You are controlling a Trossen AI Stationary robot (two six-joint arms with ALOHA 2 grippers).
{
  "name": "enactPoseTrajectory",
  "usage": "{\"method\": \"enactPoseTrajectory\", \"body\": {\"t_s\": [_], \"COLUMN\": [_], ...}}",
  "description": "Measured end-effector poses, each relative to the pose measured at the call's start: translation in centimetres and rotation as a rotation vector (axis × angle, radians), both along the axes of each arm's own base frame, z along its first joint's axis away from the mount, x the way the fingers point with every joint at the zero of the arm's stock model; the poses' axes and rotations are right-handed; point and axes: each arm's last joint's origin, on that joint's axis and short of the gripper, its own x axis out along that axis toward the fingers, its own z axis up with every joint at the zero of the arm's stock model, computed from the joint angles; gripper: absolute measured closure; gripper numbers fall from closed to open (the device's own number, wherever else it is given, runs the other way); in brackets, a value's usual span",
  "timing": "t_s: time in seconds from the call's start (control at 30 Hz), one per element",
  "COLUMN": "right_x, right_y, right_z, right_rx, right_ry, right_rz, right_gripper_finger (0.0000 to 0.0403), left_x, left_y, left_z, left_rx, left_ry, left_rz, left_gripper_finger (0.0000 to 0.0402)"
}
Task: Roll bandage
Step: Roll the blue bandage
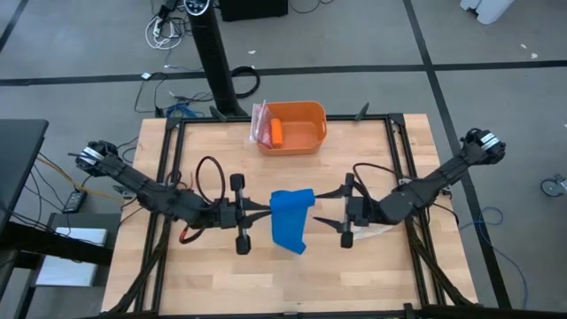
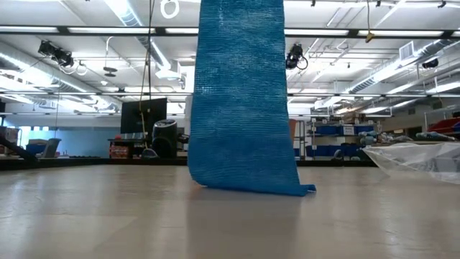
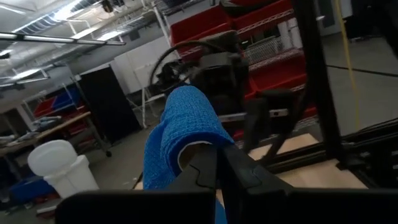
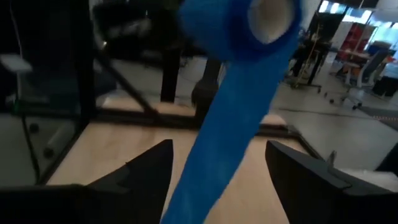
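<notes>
The blue bandage [image 1: 291, 220] is held up over the table's middle. Its upper end is wound into a small roll [image 3: 186, 118] around a pale core [image 4: 272, 12]. The loose strip [image 2: 241, 101] hangs down from the roll, and its lower end [image 2: 248, 185] rests on the table. My left gripper [image 1: 268, 210] is shut on the roll's left end. My right gripper [image 1: 321, 208] is open just right of the bandage; in its wrist view the strip [image 4: 227, 137] hangs between its spread fingers, apart from them. My left gripper pinches the left end of the roll [image 3: 198, 149] between its two shut fingers [image 3: 239, 168], by the core's opening. The fingers come level from the table's left. The roll is lifted clear, and the strip hangs below it with its lower end on the table.
An orange tray [image 1: 306, 113] stands at the table's far middle with a small orange cylinder [image 1: 276, 133] and a clear bag [image 1: 259, 120]. Crinkly clear plastic [image 2: 420, 158] lies on the table by the right arm. A black frame [image 1: 394, 151] runs round the table.
</notes>
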Motion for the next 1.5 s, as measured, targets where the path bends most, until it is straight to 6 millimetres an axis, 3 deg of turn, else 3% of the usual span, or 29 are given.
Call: {"method": "enactPoseTrajectory", "body": {"t_s": [0.23, 0.53, 0.73, 1.17, 1.3, 1.5], "right_x": [-0.5, 1.3, 2.6, 4.8, 4.9, 4.4], "right_y": [0.4, 1.8, 1.2, 0.7, 0.5, 1.6], "right_z": [-3.4, -12.6, -16.7, -22.0, -22.7, -21.9], "right_rx": [0.095, 0.195, 0.317, 0.427, 0.440, 0.379], "right_ry": [0.248, 0.393, 0.336, 0.259, 0.241, 0.195], "right_rz": [-0.009, 0.052, -0.013, -0.030, -0.068, -0.078], "right_gripper_finger": [0.0140, 0.0138, 0.0138, 0.0146, 0.0201, 0.0381], "left_x": [0.3, -0.2, -0.1, 0.0, -0.1, 0.0], "left_y": [1.0, 3.1, 3.5, 4.0, 4.0, 4.1], "left_z": [0.5, 2.1, 2.1, 2.4, 2.4, 2.3], "left_rx": [-0.007, -0.004, 0.003, 0.038, 0.037, 0.079], "left_ry": [-0.046, -0.118, -0.115, -0.139, -0.142, -0.127], "left_rz": [-0.004, 0.015, 0.019, 0.047, 0.063, 0.091], "left_gripper_finger": [0.0394, 0.0394, 0.0394, 0.0394, 0.0394, 0.0394]}}
